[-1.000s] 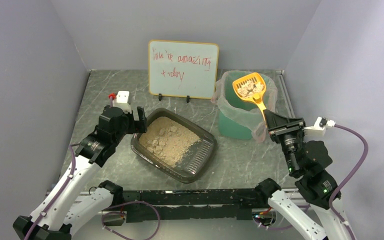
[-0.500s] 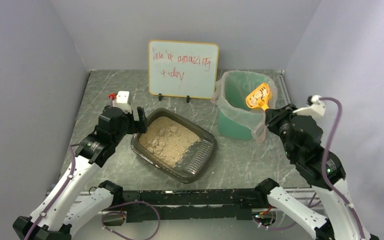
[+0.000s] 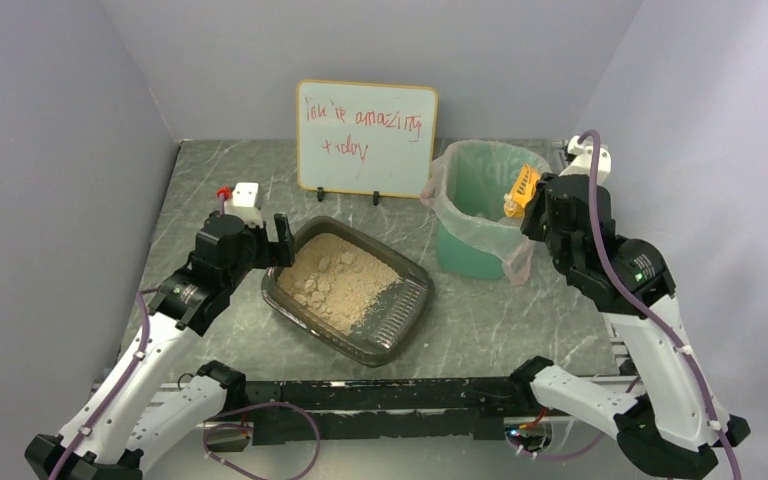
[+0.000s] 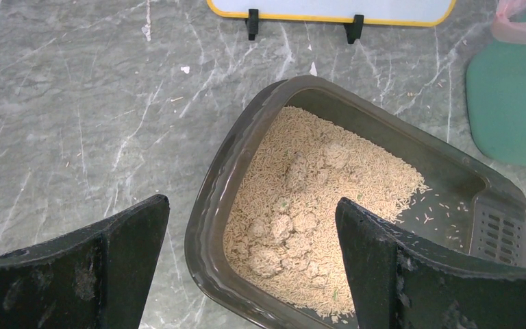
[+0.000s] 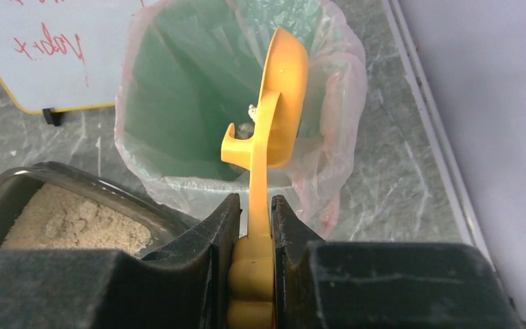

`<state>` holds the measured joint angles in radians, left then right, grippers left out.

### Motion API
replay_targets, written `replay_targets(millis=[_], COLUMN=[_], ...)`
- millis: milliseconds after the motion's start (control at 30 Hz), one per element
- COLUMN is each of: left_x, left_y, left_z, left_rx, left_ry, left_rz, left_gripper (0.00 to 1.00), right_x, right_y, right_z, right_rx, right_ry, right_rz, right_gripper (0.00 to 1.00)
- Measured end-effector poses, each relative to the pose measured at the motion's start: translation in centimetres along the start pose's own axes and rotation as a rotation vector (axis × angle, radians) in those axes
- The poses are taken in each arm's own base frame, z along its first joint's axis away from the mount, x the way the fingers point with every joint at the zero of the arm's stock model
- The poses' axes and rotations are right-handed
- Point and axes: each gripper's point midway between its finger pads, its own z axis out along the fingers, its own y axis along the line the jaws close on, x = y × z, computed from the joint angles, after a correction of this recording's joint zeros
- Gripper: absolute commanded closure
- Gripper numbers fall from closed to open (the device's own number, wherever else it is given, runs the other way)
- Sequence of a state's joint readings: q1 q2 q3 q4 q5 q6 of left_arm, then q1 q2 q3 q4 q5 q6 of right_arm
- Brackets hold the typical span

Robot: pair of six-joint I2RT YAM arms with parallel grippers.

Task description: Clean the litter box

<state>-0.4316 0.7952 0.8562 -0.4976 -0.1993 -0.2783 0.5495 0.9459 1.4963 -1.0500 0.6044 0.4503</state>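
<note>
Your right gripper (image 5: 255, 205) is clamped tight on the handle of the orange scoop (image 5: 282, 89), jaws pinched on both sides of it. The scoop is rolled on edge right over the mouth of the green bin (image 3: 460, 250), which reads as the dump step: held that way so the load slides off into the liner and not onto the table (image 3: 500, 310). A clump or two show at the scoop's inner face; can't tell if they're stuck or dropping. The litter box (image 3: 355, 345) sits mid-table between the arms, in front of the whiteboard (image 3: 367, 137), just left of the bin but apart from it, set at an angle with the grate end toward the near right. The litter is piled at the far-left end and the grate end is mostly bare. Several clumps are in the pile, so you're not done, and more scoops are likely needed. Your left gripper (image 3: 282, 240) has its jaws spread wide and holds nothing. It hangs at the box's far-left corner with the rim between the fingers in the wrist view; it's parked above the tray, not bracing it. Contact with the rim: none
</note>
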Motion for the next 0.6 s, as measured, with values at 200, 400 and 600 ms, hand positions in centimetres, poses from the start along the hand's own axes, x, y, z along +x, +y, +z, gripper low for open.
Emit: replay_targets(millis=[200,400,600], left_x=[-0.1,-0.1,-0.1], left_y=[0.0,-0.1,-0.2], left_z=[-0.1,-0.2,-0.2], left_rx=[0.003,0.006,0.014], left_ry=[-0.003,-0.006,-0.004], left_rz=[-0.001,-0.001,-0.001], left_gripper=[0.03,0.03,0.03], right_x=[-1.3,-1.9,-3.1], right_y=[0.0,0.4,0.7], right_z=[0.2,1.0,1.1], right_rx=[0.034,0.06,0.061], right_ry=[0.013,0.045,0.041], right_rz=[-0.088,-0.176,-0.227], right_gripper=[1.0,1.0,1.0])
